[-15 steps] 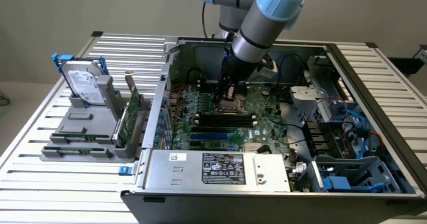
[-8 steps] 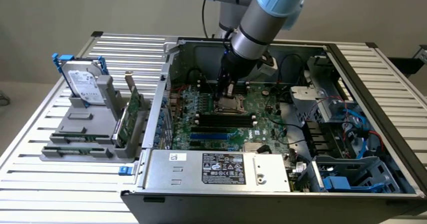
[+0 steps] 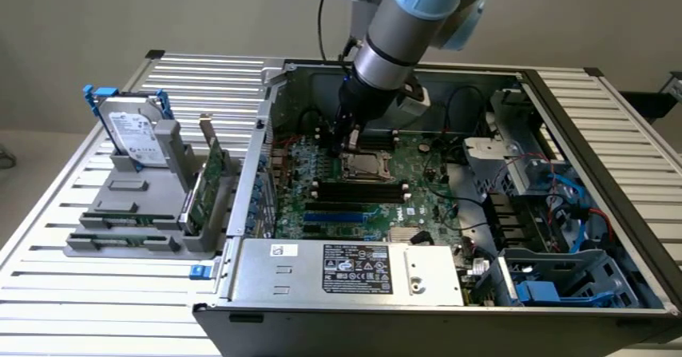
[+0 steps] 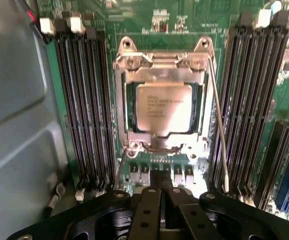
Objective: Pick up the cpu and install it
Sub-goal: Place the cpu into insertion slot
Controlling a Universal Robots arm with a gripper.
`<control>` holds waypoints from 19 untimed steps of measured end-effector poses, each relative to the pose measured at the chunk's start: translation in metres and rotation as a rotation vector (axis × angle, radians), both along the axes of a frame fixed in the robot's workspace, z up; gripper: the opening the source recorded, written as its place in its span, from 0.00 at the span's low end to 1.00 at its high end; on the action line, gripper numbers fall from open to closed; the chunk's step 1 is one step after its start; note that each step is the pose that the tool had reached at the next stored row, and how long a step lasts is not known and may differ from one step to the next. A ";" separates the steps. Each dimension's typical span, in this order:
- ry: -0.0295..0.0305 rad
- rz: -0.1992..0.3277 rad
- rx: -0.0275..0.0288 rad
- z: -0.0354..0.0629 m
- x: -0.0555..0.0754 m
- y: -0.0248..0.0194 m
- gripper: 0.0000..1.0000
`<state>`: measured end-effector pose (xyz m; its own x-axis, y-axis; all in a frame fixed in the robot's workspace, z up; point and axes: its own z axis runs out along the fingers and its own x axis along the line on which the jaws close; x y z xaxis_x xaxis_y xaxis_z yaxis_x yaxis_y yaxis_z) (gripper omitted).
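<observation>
One small flat silvery-grey square cpu (image 4: 163, 108) lies seated inside the square metal socket frame (image 4: 160, 64); the black gripper (image 4: 160, 176) hovers above it, fingers together, empty.

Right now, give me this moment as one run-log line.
small flat silvery-grey square cpu: lying inside square metal socket frame | gripper: shut, holding nothing, near the cpu

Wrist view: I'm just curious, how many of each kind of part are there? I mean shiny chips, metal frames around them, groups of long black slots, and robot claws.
cpu: 1
socket frame: 1
memory slot banks: 2
gripper: 1
Total: 5
</observation>
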<state>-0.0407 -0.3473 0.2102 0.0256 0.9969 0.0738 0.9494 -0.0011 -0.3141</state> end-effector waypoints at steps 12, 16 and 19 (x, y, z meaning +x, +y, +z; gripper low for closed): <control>-0.0002 -0.021 0.0155 0.0183 -0.025 -0.0041 0.11; -0.0008 -0.076 0.0156 0.0186 -0.025 -0.0041 0.11; -0.0011 -0.120 0.0155 0.0187 -0.025 -0.0041 0.11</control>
